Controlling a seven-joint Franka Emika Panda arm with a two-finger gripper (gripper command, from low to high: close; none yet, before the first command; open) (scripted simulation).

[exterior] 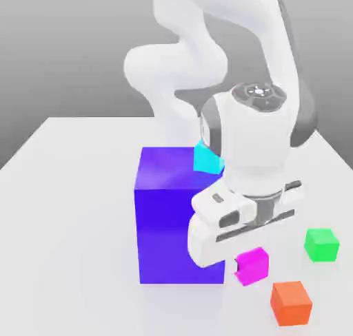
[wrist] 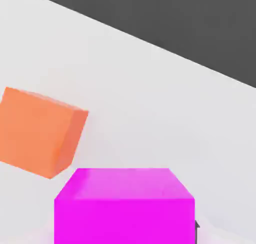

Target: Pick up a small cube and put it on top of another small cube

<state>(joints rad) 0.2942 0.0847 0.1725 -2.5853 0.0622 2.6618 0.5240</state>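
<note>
The small cube (exterior: 255, 267) is glossy magenta-pink and is held up above the white table beside the lower right corner of the big blue-violet block (exterior: 172, 217). My gripper (exterior: 243, 261) is at it, with the white hand just above, and is shut on the cube. A dark fingertip (exterior: 238, 264) shows against the cube's side toward the block. In the hand view the small cube (wrist: 124, 205) sits close up between the fingers, with a dark fingertip (wrist: 196, 227) at its edge.
An orange cube (exterior: 291, 303) (wrist: 37, 133) lies near the front, close to the pink one. A green cube (exterior: 322, 245) sits toward the exterior view's right. A cyan cube (exterior: 206, 160) shows at the block's far top corner, partly behind the arm.
</note>
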